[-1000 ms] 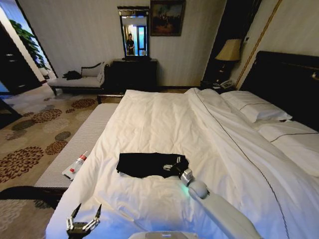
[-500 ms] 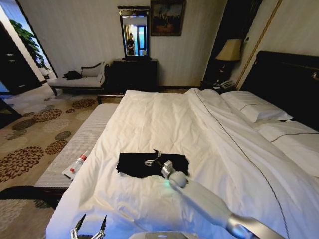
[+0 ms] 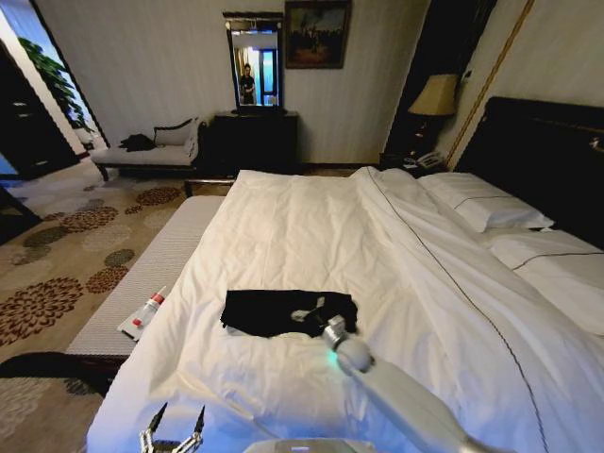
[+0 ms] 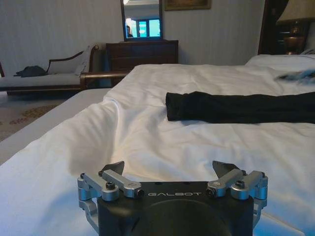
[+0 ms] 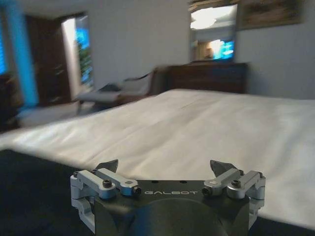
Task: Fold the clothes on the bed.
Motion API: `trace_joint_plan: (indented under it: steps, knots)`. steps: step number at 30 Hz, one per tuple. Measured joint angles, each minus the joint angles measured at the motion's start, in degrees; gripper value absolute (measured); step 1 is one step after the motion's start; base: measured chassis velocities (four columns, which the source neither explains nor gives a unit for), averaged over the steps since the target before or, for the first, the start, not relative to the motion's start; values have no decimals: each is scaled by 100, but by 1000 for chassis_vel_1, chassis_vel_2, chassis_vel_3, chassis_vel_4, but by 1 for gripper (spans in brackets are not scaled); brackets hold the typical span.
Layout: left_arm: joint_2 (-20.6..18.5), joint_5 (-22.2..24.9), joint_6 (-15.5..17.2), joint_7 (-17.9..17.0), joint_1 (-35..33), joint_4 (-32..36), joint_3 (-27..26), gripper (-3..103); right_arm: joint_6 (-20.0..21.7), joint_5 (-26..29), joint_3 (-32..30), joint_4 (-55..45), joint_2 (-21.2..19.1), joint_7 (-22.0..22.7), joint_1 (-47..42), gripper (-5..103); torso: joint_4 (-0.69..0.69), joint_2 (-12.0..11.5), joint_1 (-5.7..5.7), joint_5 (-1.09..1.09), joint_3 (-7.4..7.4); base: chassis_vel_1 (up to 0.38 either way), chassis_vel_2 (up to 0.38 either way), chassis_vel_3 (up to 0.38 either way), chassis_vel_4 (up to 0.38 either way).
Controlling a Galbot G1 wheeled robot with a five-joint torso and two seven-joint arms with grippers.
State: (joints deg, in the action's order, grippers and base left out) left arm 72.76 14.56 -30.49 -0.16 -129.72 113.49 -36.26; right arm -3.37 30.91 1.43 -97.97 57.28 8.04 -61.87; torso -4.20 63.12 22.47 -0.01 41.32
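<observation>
Head view: a soft, light black T-shirt point(image 3: 283, 311) lies folded on the bed point(image 3: 283, 226), best pinched at an edge; the right gripper point(image 3: 316, 314) hovers spread above it.

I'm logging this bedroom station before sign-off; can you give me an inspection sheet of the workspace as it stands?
Surface: bed with white duvet, lightly wrinkled; pillows at the dark headboard.
Job's things: black T-shirt lying as a flat folded band on the duvet near the foot.
Clutter: a small tube on the bench beside the bed.
Grippers: right gripper open, over the shirt's right part; left gripper open, low at the bed's near edge, apart from the shirt.
Cables: nothing seen.
Surroundings: chaise longue, dark dresser with mirror, lamp, patterned carpet.
</observation>
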Motion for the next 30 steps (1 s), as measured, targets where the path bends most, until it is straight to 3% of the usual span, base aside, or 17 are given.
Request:
trace_joint_plan:
  steps: [2,6,10,11,13,18,24,27,30]
  knots:
    - [-2,-1,2,-2,2,-2,1,100,75,134,-684,-470,-97,8,-728,100,-2,0,0,4,0,0,0,0,0]
    - [-3,-1,2,-4,3,-3,1,100,208,338,-1317,-832,-99,8,-1447,100,-3,1,-1,2,0,0,0,0,0]
    - [-2,-1,4,-3,3,-3,0,100,793,1230,-2313,-1295,187,-57,-2437,100,-2,1,-1,2,0,0,0,0,0]
    - [-2,-1,4,-3,3,-3,0,100,793,1230,-2313,-1295,187,-57,-2437,100,-2,1,-1,2,0,0,0,0,0]
    - [-3,-1,5,-3,3,-3,0,100,1022,1765,-2590,-1408,322,-153,-2696,100,-2,1,-1,2,-1,0,0,0,0]
    - [-2,-1,8,-3,2,-3,-2,100,1451,2594,-2723,-1436,455,-145,-2682,100,-1,1,-1,2,0,0,0,0,0]
    - [-2,1,9,-1,0,-2,-5,100,1732,3117,-2572,-1021,676,-45,-2211,100,1,0,0,1,0,0,0,0,0]
    - [-2,1,9,-1,0,-1,-5,100,1768,3103,-2512,-905,719,-44,-2138,100,1,0,0,1,0,0,0,0,0]
    - [-2,1,9,-1,0,1,-7,100,1659,2738,-2396,-595,782,-239,-2117,100,-1,0,0,1,0,0,0,0,0]
